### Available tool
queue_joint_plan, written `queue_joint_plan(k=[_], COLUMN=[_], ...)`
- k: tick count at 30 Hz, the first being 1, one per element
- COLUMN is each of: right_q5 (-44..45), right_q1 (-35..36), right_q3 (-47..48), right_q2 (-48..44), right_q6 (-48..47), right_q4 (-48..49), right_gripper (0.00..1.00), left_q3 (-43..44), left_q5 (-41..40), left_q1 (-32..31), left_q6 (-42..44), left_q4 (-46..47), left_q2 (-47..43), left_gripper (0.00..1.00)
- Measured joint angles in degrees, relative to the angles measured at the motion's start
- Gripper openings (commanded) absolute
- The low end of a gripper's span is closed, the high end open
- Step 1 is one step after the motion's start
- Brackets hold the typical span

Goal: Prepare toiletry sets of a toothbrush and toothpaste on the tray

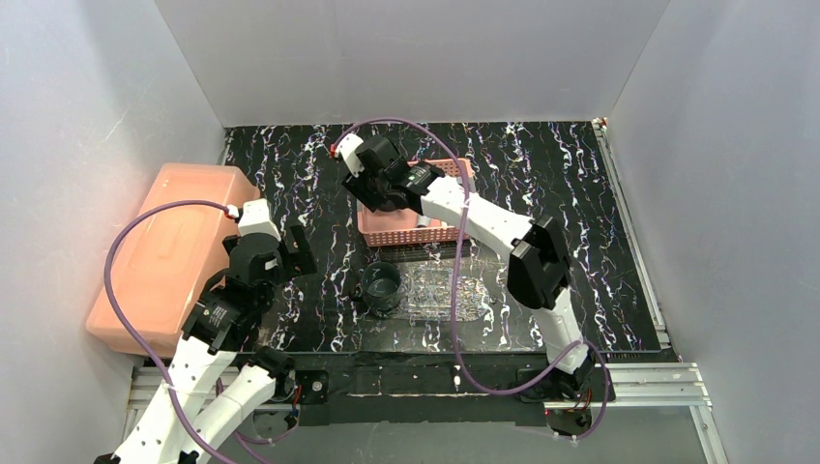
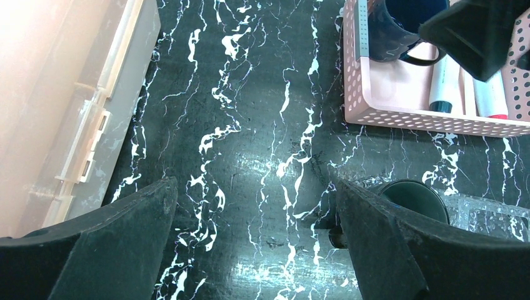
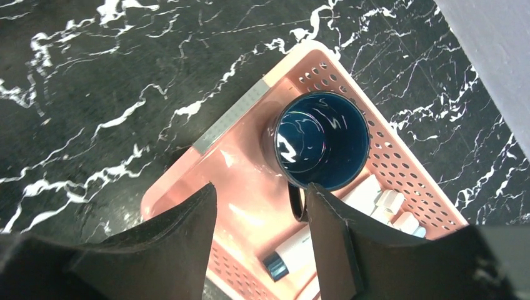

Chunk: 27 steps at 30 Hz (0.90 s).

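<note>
The clear speckled tray [image 1: 453, 292] lies in front of the pink basket [image 1: 418, 230], with a dark green cup [image 1: 379, 285] at its left end. My right gripper [image 3: 261, 190] hovers open over the basket [image 3: 187, 187], nothing between its fingers. Just past its fingertips stands a dark blue mug [image 3: 322, 140], and below lies a white toothpaste tube [image 3: 294, 253] with a dark cap. More tubes [image 3: 387, 201] lie to the right. My left gripper [image 2: 254, 187] is open over bare tabletop, left of the green cup [image 2: 415, 197]. I cannot make out a toothbrush.
A big salmon plastic box [image 1: 174, 251] fills the table's left side, close to my left arm. In the left wrist view, the basket [image 2: 425, 119] holds the mug [image 2: 394, 31] and two tubes [image 2: 444, 81]. White walls enclose the black marbled table [image 1: 580, 193].
</note>
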Motion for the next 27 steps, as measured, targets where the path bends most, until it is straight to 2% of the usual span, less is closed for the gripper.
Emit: queue_joint_plan(k=[14, 27], right_q5=[3.8, 4.8], right_q1=[-2.7, -3.0], right_q3=[8.2, 13.2], right_q2=[10.9, 17.1], right_q6=[7.8, 10.6], right_q4=[0.4, 2.2], right_gripper=[0.55, 0.49], left_q3=[-0.3, -0.3], left_q5=[0.3, 0.3], left_q1=[0.0, 0.0], left_q6=[0.0, 0.0], left_q4=[0.0, 0.0], left_q2=[-0.4, -0.7], left_gripper=[0.98, 0.98])
